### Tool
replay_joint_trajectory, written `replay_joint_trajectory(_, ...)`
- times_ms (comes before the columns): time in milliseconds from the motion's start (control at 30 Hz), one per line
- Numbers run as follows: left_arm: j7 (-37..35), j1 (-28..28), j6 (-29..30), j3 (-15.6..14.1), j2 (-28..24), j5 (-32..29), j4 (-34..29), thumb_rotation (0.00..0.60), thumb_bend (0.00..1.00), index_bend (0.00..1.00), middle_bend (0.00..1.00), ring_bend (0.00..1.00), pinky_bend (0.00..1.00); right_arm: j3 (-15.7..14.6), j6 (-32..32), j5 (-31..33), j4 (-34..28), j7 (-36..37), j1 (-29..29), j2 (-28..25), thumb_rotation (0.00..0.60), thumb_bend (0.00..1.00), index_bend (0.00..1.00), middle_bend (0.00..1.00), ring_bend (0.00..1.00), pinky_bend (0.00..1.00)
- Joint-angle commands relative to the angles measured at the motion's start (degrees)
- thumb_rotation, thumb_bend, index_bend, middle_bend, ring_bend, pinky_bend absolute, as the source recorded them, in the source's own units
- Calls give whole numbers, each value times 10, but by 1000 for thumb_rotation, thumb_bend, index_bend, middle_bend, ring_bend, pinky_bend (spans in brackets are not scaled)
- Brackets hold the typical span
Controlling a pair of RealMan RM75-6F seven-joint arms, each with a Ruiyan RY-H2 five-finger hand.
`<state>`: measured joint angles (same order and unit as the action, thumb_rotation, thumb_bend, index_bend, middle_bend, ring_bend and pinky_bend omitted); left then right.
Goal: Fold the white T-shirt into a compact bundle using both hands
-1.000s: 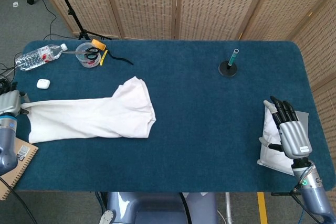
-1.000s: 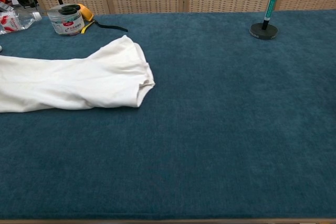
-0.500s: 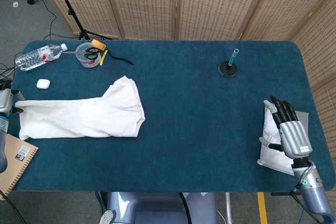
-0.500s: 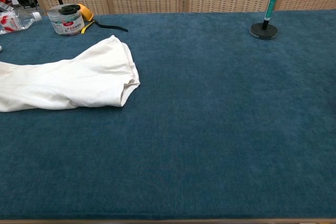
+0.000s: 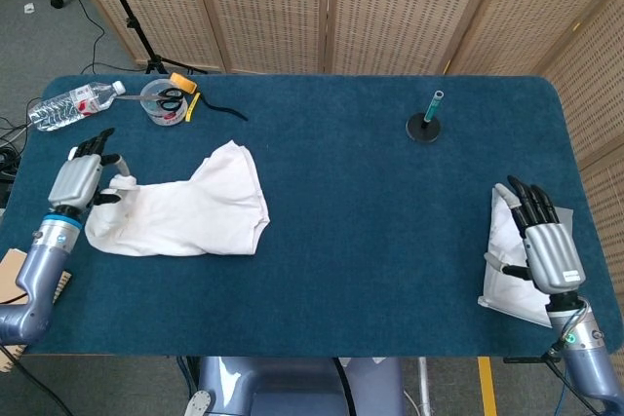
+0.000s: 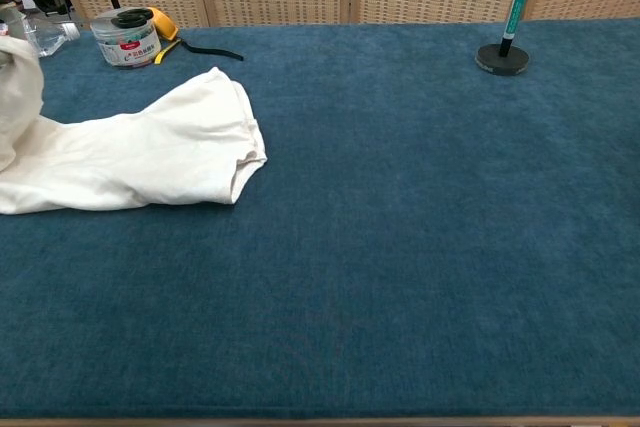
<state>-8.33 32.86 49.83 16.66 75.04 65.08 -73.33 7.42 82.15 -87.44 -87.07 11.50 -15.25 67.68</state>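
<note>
The white T-shirt (image 5: 185, 213) lies bunched lengthwise on the left part of the blue table (image 5: 390, 241). One sleeve points toward the back. My left hand (image 5: 83, 180) grips the shirt's left end and holds it raised off the table. In the chest view that raised end (image 6: 15, 82) stands up as a fold at the left edge, and the rest of the shirt (image 6: 150, 157) lies flat. My right hand (image 5: 548, 248) rests at the table's far right, fingers stretched out, holding nothing. It does not show in the chest view.
A white folded item (image 5: 505, 270) lies under my right hand. At the back left are a water bottle (image 5: 73, 104), a clear tub with scissors (image 5: 164, 101), an orange tape measure (image 5: 183, 83) and a black cord (image 5: 222, 108). A pen stand (image 5: 426, 124) is at the back right.
My left hand has lifted the shirt's left end and carried it right, over the shirt, shortening the cloth. Before that the whole shirt slid left. The right hand has barely moved.
</note>
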Motion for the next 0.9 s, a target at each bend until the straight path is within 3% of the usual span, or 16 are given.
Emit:
replay_joint_trajectory(33, 52, 30, 10, 9, 33, -21, -16, 600, 649, 768, 0, 0, 0, 1, 1, 1, 0, 4, 1, -2, 600, 0, 0, 0, 0, 0)
replay_joint_trajectory(467, 171, 115, -2, 23, 139, -100, 45, 600, 648, 768, 0, 0, 0, 7, -1, 10, 3, 18, 2, -6, 600, 0, 0, 0, 0, 0)
replay_joint_trajectory(900, 214, 168, -30, 26, 208, -147, 115, 600, 645, 768, 0, 0, 0, 10, -4, 15, 6, 23, 2, -6, 600, 0, 0, 0, 0, 0)
